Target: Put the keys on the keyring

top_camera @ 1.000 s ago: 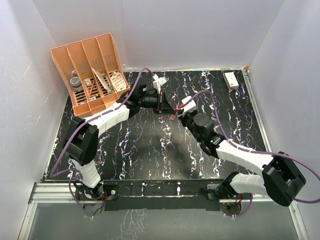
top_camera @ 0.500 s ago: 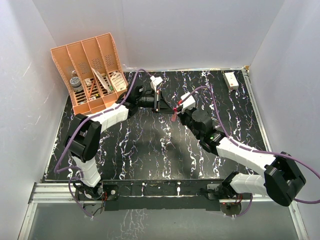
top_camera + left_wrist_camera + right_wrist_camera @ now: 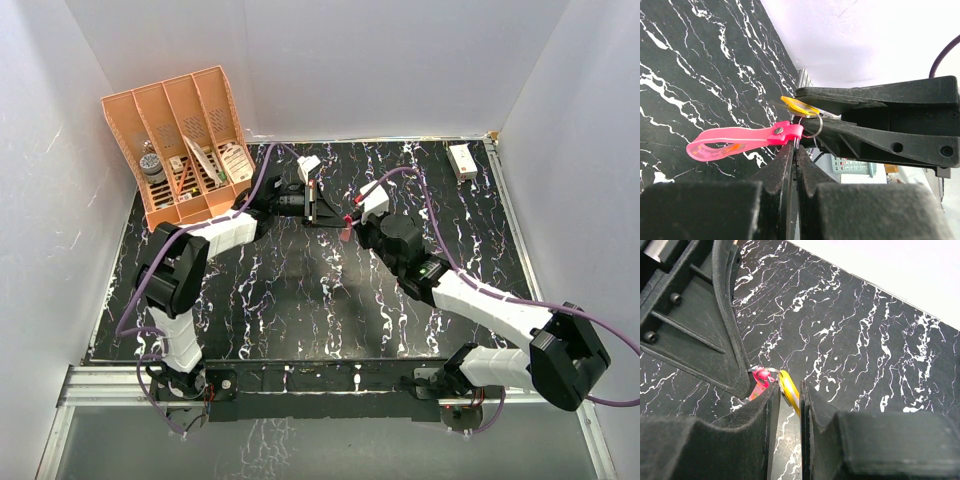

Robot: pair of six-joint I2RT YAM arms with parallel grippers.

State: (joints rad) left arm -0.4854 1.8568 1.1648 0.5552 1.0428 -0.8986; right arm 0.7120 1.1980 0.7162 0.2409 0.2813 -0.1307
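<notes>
Both grippers meet above the black marble table (image 3: 300, 290) near its far middle. My left gripper (image 3: 320, 207) (image 3: 796, 146) is shut on the thin metal ring (image 3: 812, 129) of the keyring. The keyring's pink strap (image 3: 735, 144) sticks out sideways and also shows in the top view (image 3: 345, 233). My right gripper (image 3: 350, 215) (image 3: 789, 390) is part open around the small yellow key (image 3: 790, 394). The key (image 3: 799, 106) is against the ring, right beside the strap's end (image 3: 759, 377). I cannot tell whether the key is threaded on the ring.
An orange file organizer (image 3: 185, 140) with small items stands at the back left. A small white box (image 3: 462, 160) lies at the back right. Purple cables (image 3: 270, 165) arc over both arms. White walls close in the table.
Both grippers have shifted slightly towards the back left, staying together. The right gripper is still close to the left one, with the keyring still held.
</notes>
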